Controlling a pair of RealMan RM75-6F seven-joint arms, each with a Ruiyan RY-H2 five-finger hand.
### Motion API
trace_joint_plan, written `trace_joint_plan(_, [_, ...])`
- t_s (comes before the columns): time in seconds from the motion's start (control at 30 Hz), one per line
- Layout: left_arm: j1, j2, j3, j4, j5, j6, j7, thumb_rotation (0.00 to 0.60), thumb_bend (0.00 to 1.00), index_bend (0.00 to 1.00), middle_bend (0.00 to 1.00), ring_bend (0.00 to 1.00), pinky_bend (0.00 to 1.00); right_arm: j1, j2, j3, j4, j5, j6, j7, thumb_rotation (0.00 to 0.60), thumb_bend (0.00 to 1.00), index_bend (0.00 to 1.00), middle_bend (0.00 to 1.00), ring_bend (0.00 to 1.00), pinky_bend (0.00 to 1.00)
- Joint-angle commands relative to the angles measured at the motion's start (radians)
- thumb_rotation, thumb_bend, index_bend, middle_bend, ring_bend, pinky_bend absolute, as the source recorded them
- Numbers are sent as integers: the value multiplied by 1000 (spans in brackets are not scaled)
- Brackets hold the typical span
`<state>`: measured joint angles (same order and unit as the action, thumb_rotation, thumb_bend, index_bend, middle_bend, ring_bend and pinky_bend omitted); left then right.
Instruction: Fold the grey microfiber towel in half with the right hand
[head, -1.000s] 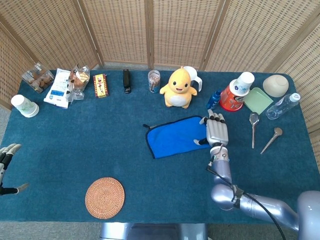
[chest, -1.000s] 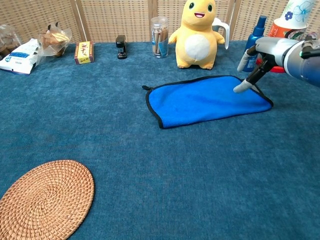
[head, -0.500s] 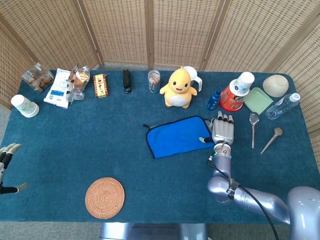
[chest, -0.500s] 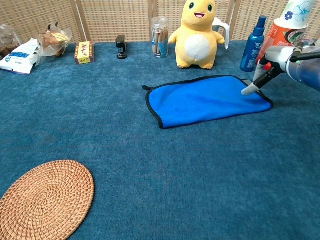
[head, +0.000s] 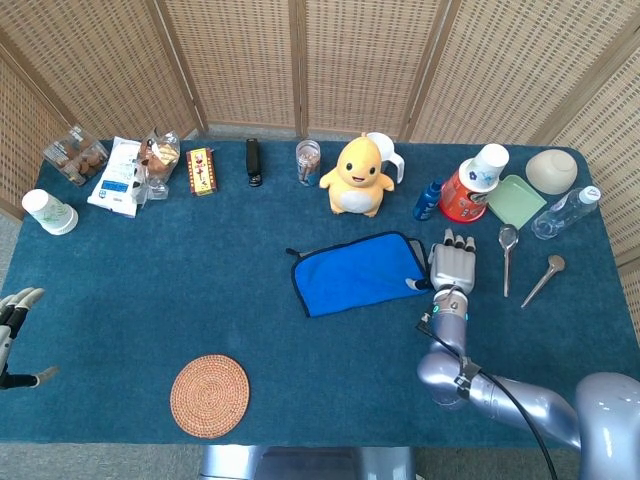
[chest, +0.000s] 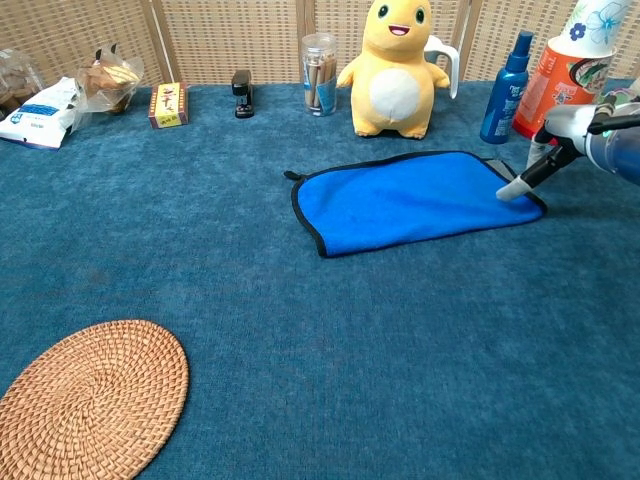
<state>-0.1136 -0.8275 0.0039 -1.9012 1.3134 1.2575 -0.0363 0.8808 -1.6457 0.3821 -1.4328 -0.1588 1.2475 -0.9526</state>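
The towel (head: 355, 272) (chest: 410, 200) shows blue with a black hem. It lies flat in the middle of the table as a long, slightly slanted rectangle. My right hand (head: 452, 268) (chest: 585, 135) hovers just past the towel's right end, palm down, fingers spread, holding nothing. In the chest view its thumb tip (chest: 510, 190) reaches the towel's right edge. My left hand (head: 12, 322) hangs at the far left table edge, fingers apart and empty; the chest view does not show it.
A yellow plush toy (head: 356, 177) and a blue spray bottle (head: 428, 198) stand behind the towel. A red cup stack (head: 465, 192), two spoons (head: 507, 255) and a water bottle (head: 565, 212) lie to the right. A woven coaster (head: 209, 396) sits front left.
My right hand has slid rightward, from over the towel's right part to just beyond its right edge. The towel and the left hand have not moved.
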Motion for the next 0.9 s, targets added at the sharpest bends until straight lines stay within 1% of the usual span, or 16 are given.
trace_joint_plan(0.03, [-1, 0, -1, 1, -2, 0, -1, 600, 102, 0, 0, 0, 0, 8, -3, 9, 14, 33, -1, -25, 351, 0, 396, 0, 0, 89])
trace_joint_plan(0.13, [-2, 1, -1, 2, -3, -3, -4, 600, 103, 0, 0, 0, 0, 15, -6, 20, 25, 66, -3, -45, 341, 0, 394, 0, 0, 88])
trace_joint_plan(0.37, [-3, 2, -1, 3, -4, -6, -7, 600, 104, 0, 0, 0, 0, 22, -12, 25, 35, 87, -5, -66, 334, 0, 398, 0, 0, 88])
trace_joint_plan(0.67, [-3, 4, -1, 2, -1, -5, -10, 600, 103, 0, 0, 0, 0, 26, -24, 39, 44, 100, -16, -63, 335, 0, 454, 0, 0, 88])
trace_joint_plan(0.73, [-2, 4, -1, 3, -2, -5, -11, 600, 103, 0, 0, 0, 0, 25, -30, 41, 51, 94, -24, -53, 359, 0, 476, 0, 0, 88])
trace_joint_plan(0.77, [-2, 4, -1, 3, -2, -5, -12, 600, 103, 0, 0, 0, 0, 25, -33, 41, 55, 92, -27, -50, 392, 0, 488, 0, 0, 88])
trace_joint_plan(0.83, [-2, 4, -2, 4, -4, -5, -14, 600, 103, 0, 0, 0, 0, 24, -38, 40, 62, 86, -31, -43, 488, 0, 506, 0, 0, 88])
trace_joint_plan(0.87, [-2, 5, -2, 4, -4, -5, -15, 600, 103, 0, 0, 0, 0, 24, -41, 40, 66, 81, -32, -39, 553, 0, 520, 0, 0, 88])
trace_joint_plan(0.9, [-2, 5, -2, 5, -4, -5, -15, 600, 102, 0, 0, 0, 0, 23, -45, 39, 73, 73, -34, -31, 584, 0, 530, 0, 0, 88])
